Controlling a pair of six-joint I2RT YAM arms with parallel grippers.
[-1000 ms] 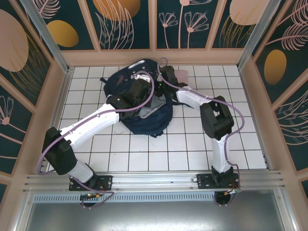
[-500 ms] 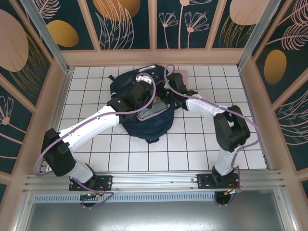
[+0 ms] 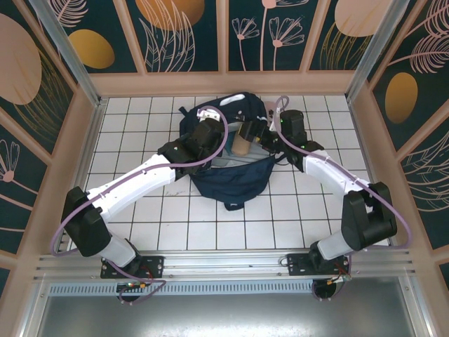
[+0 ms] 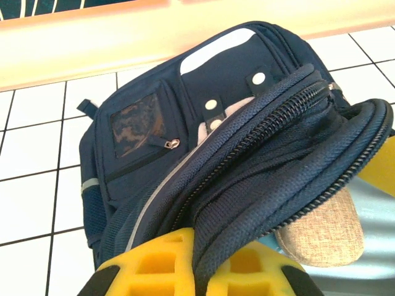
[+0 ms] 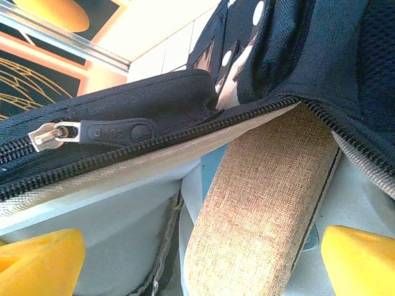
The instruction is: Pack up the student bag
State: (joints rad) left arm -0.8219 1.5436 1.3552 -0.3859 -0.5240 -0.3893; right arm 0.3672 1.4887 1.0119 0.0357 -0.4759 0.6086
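From above, the student bag (image 3: 231, 179) lies at the far middle of the white tiled counter (image 3: 280, 217), near the back wall, with its main compartment gaping upward. The left end effector (image 3: 219, 140) sits at the left edge of that opening and the right end effector (image 3: 251, 135) at its right edge. A tan fabric case (image 3: 242, 146) shows inside the mouth between them. In the left wrist view, the yellow fingers (image 4: 154, 271) of the left end effector (image 4: 197, 271) are closed on the bag's zippered rim, the folded navy fabric pinched between them. The front pocket with its white stripe and snap patches lies beyond, and the rounded end of the tan fabric case (image 4: 324, 231) sticks out from under the rim at the right. In the right wrist view, the right end effector (image 5: 197, 259) stands spread wide, one yellow fingertip at each lower corner, gripping nothing. The tan fabric case (image 5: 265, 203) lies slanted between them inside the bag's pale grey lining. A zip pull (image 5: 55, 134) rests on the dark rim at the upper left.
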